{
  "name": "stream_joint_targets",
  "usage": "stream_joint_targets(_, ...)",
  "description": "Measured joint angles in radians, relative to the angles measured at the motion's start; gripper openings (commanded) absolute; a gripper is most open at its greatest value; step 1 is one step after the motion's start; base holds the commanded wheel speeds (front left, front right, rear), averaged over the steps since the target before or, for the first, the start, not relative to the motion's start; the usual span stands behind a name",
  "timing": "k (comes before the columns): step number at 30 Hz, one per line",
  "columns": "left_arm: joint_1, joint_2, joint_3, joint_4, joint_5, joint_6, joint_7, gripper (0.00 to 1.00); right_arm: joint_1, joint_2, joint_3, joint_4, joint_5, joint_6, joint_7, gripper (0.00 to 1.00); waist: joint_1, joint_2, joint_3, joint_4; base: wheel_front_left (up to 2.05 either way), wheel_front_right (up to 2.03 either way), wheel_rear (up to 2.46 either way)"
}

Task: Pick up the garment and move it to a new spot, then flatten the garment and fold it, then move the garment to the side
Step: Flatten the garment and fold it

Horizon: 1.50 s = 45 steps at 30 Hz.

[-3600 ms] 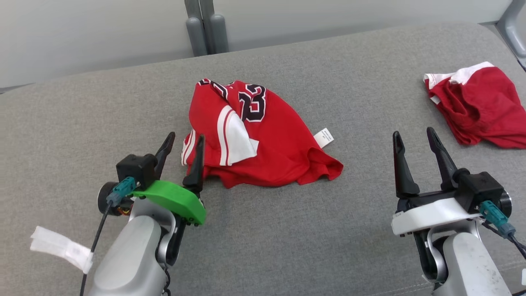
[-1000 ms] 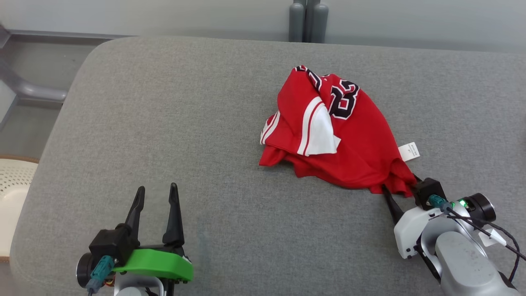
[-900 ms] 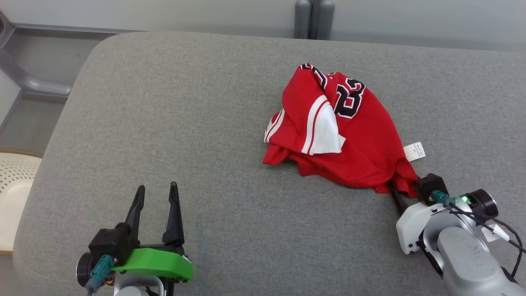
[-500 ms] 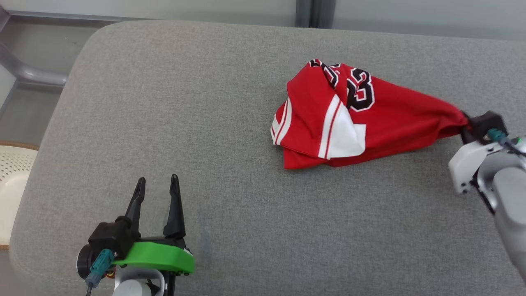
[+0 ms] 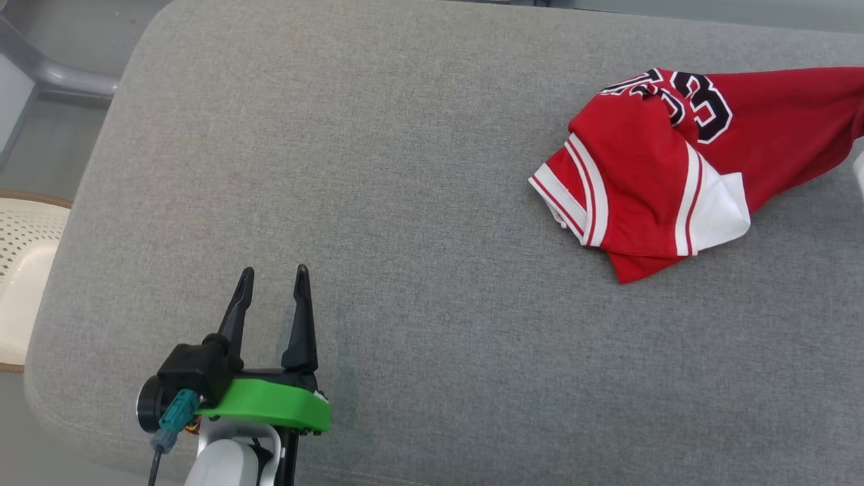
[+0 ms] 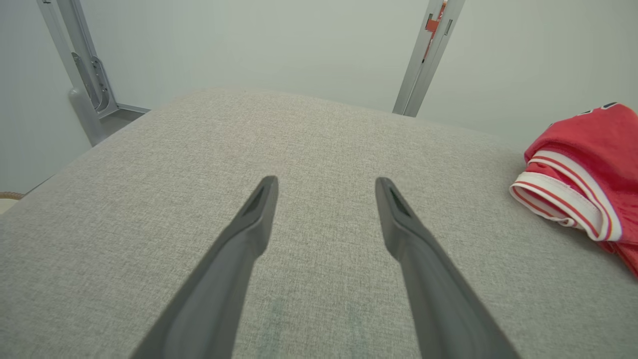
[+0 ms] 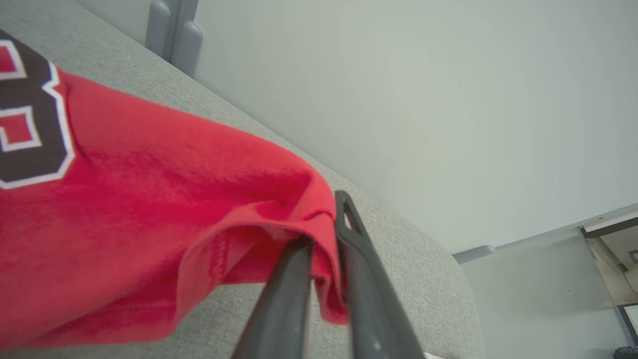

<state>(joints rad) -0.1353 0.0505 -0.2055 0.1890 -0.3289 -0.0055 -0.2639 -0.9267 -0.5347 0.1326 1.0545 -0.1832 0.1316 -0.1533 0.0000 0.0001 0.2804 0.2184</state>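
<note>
One garment (image 5: pixel 634 155) corner sits pinched in the right end effector (image 7: pixel 321 220).

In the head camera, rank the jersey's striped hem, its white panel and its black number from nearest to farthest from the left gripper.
1. Striped hem: the garment's left end, facing the left gripper.
2. White panel: further right, on the near side.
3. Black number: farthest, right and further back.

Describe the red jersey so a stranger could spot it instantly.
Look at the wide grey fabric cushion, toward its far right side. A crumpled red jersey lies there, one edge pinched by the right gripper. Its black white-outlined numerals and white striped trim mark it out.
</note>
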Motion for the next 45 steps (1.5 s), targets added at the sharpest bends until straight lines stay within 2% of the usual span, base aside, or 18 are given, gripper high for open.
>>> stream_joint_targets(4,0.000,0.000,0.002,0.000,0.006,0.005,0.000,1.00,-0.015,-0.003,-0.004,0.030,-0.006,0.000,-0.029,1.00,0.0000,-0.0001,0.005,0.001,0.00,0.00,0.00)
stream_joint_targets(10,0.005,0.000,0.009,-0.003,0.013,0.005,0.000,1.00,-0.003,0.025,-0.007,0.051,0.007,0.000,-0.077,1.00,0.0000,0.0000,-0.018,-0.027,0.00,0.00,0.00)
stream_joint_targets(17,0.030,-0.001,0.014,-0.002,0.024,0.004,0.000,1.00,0.084,0.121,-0.006,-0.013,0.124,0.000,-0.107,1.00,0.0000,0.0000,-0.075,-0.082,0.00,0.00,0.00)
stream_joint_targets(21,0.043,-0.001,0.013,0.001,0.026,0.002,0.000,1.00,0.167,0.189,0.040,-0.118,0.210,0.000,-0.109,1.00,0.0000,0.0000,-0.110,-0.112,0.00,0.00,0.00)
stream_joint_targets(25,0.044,-0.001,0.013,0.004,0.031,-0.003,0.000,1.00,0.253,0.241,0.117,-0.156,0.310,0.000,-0.109,1.00,0.0000,0.0000,-0.141,-0.127,0.00,0.00,0.00)
stream_joint_targets(32,0.044,-0.001,0.021,0.004,0.039,-0.004,0.000,1.00,0.292,0.255,0.235,-0.121,0.445,0.000,-0.109,1.00,0.0000,0.0000,-0.150,-0.098,0.00,0.00,0.00)
stream_joint_targets(41,0.041,-0.001,0.027,0.003,0.045,-0.012,0.000,1.00,0.225,0.241,0.342,-0.014,0.575,0.000,-0.104,1.00,0.0000,0.0000,-0.111,-0.034,0.00,0.00,0.00)
stream_joint_targets(42,0.039,-0.001,0.027,0.003,0.045,-0.012,0.000,1.00,0.218,0.238,0.353,-0.004,0.590,0.000,-0.104,0.67,0.0000,0.0000,-0.106,-0.027,0.00,0.00,0.00)
stream_joint_targets(43,0.038,-0.001,0.028,0.004,0.046,-0.012,0.000,1.00,0.212,0.236,0.367,0.003,0.598,0.000,-0.104,0.43,0.0000,0.0000,-0.102,-0.020,0.00,0.00,0.00)
stream_joint_targets(44,0.036,-0.001,0.029,0.004,0.046,-0.012,0.000,1.00,0.207,0.235,0.377,0.005,0.605,0.000,-0.104,0.09,0.0000,0.0000,-0.099,-0.016,0.00,0.00,0.00)
stream_joint_targets(45,0.036,-0.001,0.030,0.004,0.046,-0.012,0.000,1.00,0.202,0.235,0.392,0.004,0.614,0.000,-0.104,0.00,0.0000,0.0000,-0.096,-0.010,0.00,0.00,0.00)
